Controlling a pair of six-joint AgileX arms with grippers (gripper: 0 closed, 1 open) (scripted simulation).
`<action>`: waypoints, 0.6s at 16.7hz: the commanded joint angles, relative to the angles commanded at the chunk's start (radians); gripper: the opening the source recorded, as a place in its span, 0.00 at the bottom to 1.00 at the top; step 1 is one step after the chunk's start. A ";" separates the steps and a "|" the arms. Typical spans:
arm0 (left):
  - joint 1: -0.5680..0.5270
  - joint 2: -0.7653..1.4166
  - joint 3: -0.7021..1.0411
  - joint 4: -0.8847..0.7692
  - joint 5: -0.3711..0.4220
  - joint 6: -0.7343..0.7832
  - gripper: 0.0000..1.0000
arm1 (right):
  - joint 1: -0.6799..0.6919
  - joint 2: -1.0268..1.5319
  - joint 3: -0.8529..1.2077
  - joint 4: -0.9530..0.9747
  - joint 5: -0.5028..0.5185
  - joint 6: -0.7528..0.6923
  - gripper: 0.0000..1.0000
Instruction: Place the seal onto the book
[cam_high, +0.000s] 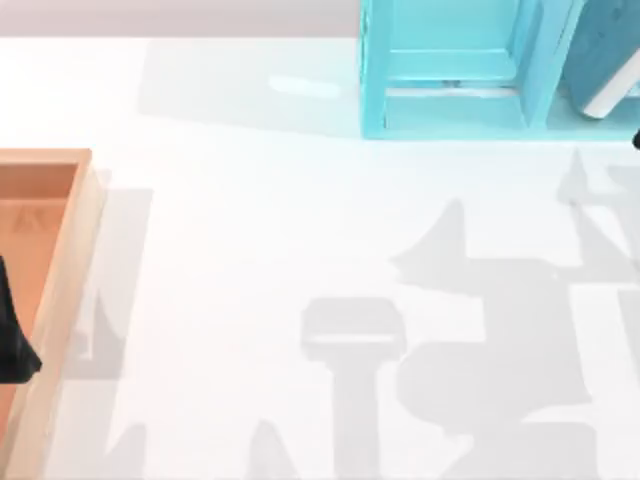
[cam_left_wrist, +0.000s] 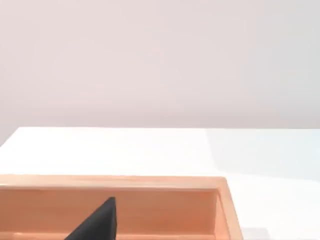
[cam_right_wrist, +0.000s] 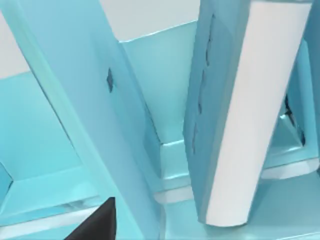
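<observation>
Book (cam_high: 607, 55) leans tilted inside the turquoise shelf unit (cam_high: 450, 70) at the far right of the bench (cam_high: 250, 250), white page edges facing outward; it is not yet lying flat anywhere. No seal can be made out, so by my judgement the task has barely begun: book out first, seal after. The right tool (cam_right_wrist: 95, 222) hovers just beside the shelf, facing the book. The left tool (cam_high: 15, 340) sits far from the shelf, over a wooden tray (cam_high: 70, 260). I cannot tell whether either tool is open or closed.
</observation>
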 joint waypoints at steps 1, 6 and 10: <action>0.000 0.000 0.000 0.000 0.000 0.000 1.00 | -0.004 0.086 0.033 0.049 -0.005 0.017 1.00; 0.000 0.000 0.000 0.000 0.000 0.000 1.00 | -0.020 0.363 0.162 0.237 -0.023 0.077 1.00; 0.000 0.000 0.000 0.000 0.000 0.000 1.00 | -0.023 0.404 0.186 0.270 -0.026 0.087 1.00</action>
